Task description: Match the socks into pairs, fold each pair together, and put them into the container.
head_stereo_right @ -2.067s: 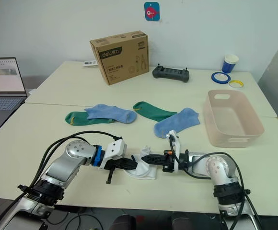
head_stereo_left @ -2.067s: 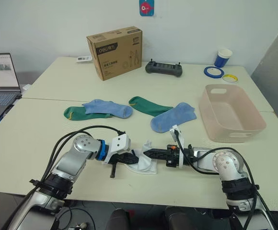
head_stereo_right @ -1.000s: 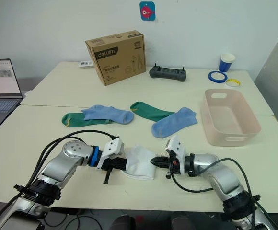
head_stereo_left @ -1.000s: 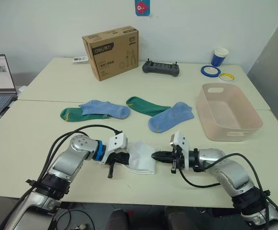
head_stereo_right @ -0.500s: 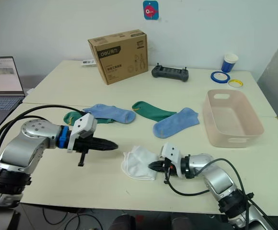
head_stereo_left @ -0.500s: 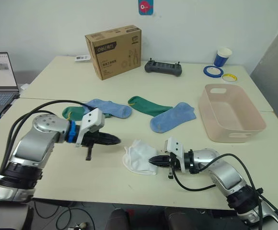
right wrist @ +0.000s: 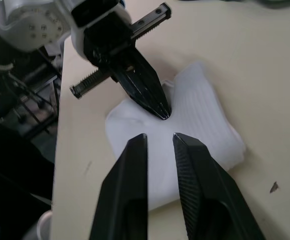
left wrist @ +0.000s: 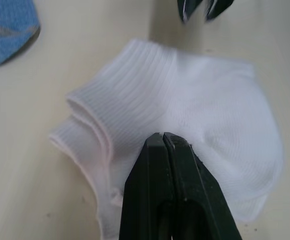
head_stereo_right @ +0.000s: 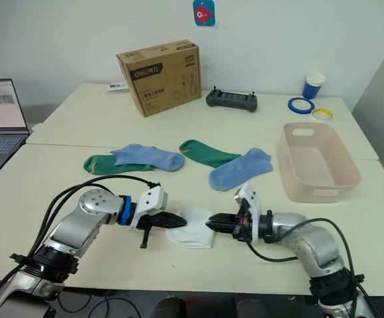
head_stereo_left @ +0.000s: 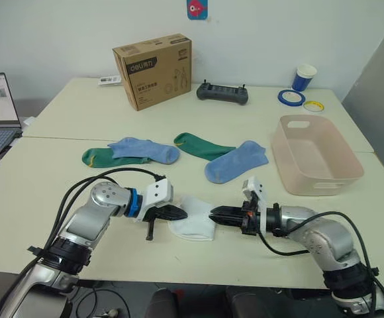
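Returning to the folded white socks [head_stereo_left: 193, 225]: left gripper [head_stereo_left: 182, 213], fingers together, presses them | right gripper [head_stereo_left: 213, 214], fingers slightly apart, poised at their edge | pair ready for the container [head_stereo_left: 319, 158]

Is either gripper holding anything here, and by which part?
Nothing is held. The left gripper is shut, its tip pressing on the folded white socks; the right gripper is open beside them.

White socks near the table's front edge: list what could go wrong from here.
1. The left claw is shut with its tip pressed on the folded white socks. It pins rather than grips them, so the fold could spring open if it lifts.
2. The right claw is open, not yet holding the bundle. A shallow grab may catch one sock and split the pair.
3. The pink basin sits off to the right, so a loose pair could drop on the way.
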### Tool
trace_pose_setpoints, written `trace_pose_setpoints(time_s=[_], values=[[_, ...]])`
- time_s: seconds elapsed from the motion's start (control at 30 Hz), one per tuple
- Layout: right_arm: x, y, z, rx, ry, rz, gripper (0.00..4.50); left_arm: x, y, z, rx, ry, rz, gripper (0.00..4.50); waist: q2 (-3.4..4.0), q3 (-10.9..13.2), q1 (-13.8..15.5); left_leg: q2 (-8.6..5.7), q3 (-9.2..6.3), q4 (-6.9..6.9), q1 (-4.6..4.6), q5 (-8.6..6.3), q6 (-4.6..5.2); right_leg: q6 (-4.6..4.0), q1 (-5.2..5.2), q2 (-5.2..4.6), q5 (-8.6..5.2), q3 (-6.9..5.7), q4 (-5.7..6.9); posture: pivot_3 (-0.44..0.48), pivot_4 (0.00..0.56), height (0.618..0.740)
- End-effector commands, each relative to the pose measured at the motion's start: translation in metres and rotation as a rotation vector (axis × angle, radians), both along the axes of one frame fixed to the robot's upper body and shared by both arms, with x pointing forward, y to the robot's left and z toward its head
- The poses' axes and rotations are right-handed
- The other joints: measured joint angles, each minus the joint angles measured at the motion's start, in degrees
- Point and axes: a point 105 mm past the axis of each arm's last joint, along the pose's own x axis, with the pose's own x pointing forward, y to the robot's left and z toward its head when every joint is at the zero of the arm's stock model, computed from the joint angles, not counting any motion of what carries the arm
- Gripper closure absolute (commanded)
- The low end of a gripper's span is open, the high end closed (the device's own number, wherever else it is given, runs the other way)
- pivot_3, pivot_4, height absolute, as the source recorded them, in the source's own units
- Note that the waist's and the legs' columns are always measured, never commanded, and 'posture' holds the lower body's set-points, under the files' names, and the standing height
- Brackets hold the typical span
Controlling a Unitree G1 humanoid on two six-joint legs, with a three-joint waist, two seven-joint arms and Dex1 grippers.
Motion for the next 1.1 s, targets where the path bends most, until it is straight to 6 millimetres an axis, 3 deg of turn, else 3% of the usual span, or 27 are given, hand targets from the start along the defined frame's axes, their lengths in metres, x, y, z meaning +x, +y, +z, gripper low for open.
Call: trace_pose_setpoints(time_s=[0.03, 0.2, 0.37, 0.7, 0.83, 0.93, 1.03, 1.1], values=[[-0.004, -0.01, -0.006, -0.07, 0.137, -0.08, 2.23, -0.001, 0.009, -0.009, 0.02, 0.01, 0.024, 4.5, 0.0, 0.0, 0.0, 0.0, 0.0, 0.0, 0.01, 0.0, 0.0, 0.0, 0.0, 0.0, 0.0, 0.01, 0.0, 0.0, 0.15, 0.74], [0.003, -0.009, -0.011, -0.078, 0.267, -0.144, 0.55, -0.007, 0.014, -0.017, 0.031, 0.023, 0.017, 4.5, 0.03, 0.0, -0.4, 0.0, 0.03, -0.01, 0.04, 0.0, 0.0, 0.0, 0.0, -0.02, 0.0, 0.02, 0.01, 0.0, 0.15, 0.74], [0.01, 0.002, -0.019, -0.069, 0.366, -0.173, 0.55, -0.008, 0.019, -0.019, 0.039, 0.03, 0.03, 4.5, 0.03, -0.1, -0.6, 0.0, 0.02, -0.07, 0.07, 0.0, 0.0, 0.01, 0.0, 0.0, 0.01, 0.01, 0.01, 0.0, 0.15, 0.74], [0.014, 0.036, -0.012, 0.03, 0.46, -0.095, 0.55, -0.005, 0.019, -0.016, 0.028, 0.022, 0.041, 4.5, 0.03, -0.1, -1.6, 0.01, 0.01, -0.13, 0.08, 0.0, 0.01, 0.01, 0.0, 0.01, 0.0, 0.0, 0.01, 0.0, 0.15, 0.74], [0.009, 0.04, -0.015, 0.022, 0.48, -0.064, 0.55, -0.005, 0.018, -0.015, 0.023, 0.021, 0.041, 4.5, 0.03, -0.1, -1.7, 0.01, 0.01, -0.16, 0.07, 0.0, 0.0, 0.0, 0.0, 0.01, 0.0, 0.0, -0.01, 0.0, 0.15, 0.74], [0.017, 0.041, -0.017, 0.039, 0.477, -0.111, 0.55, -0.005, 0.017, -0.013, 0.014, 0.024, 0.038, 4.5, 0.03, -0.1, -1.7, 0.01, 0.01, -0.17, 0.07, 0.0, 0.01, 0.0, 0.0, 0.01, 0.0, -0.01, -0.01, 0.0, 0.15, 0.74], [0.022, 0.04, -0.017, 0.053, 0.469, -0.135, 1.14, -0.006, 0.017, -0.012, 0.006, 0.027, 0.038, 4.5, 0.04, -0.1, -1.7, 0.01, -0.01, -0.18, 0.09, 0.0, 0.0, 0.01, 0.0, 0.01, 0.0, -0.02, 0.0, 0.0, 0.15, 0.74], [0.021, 0.041, -0.018, 0.051, 0.469, -0.124, 1.8, -0.007, 0.016, -0.011, 0.001, 0.03, 0.037, 4.5, 0.04, -0.1, -1.7, 0.01, 0.0, -0.18, 0.09, 0.0, 0.0, 0.01, 0.0, 0.01, 0.01, -0.01, 0.0, 0.0, 0.15, 0.74]])
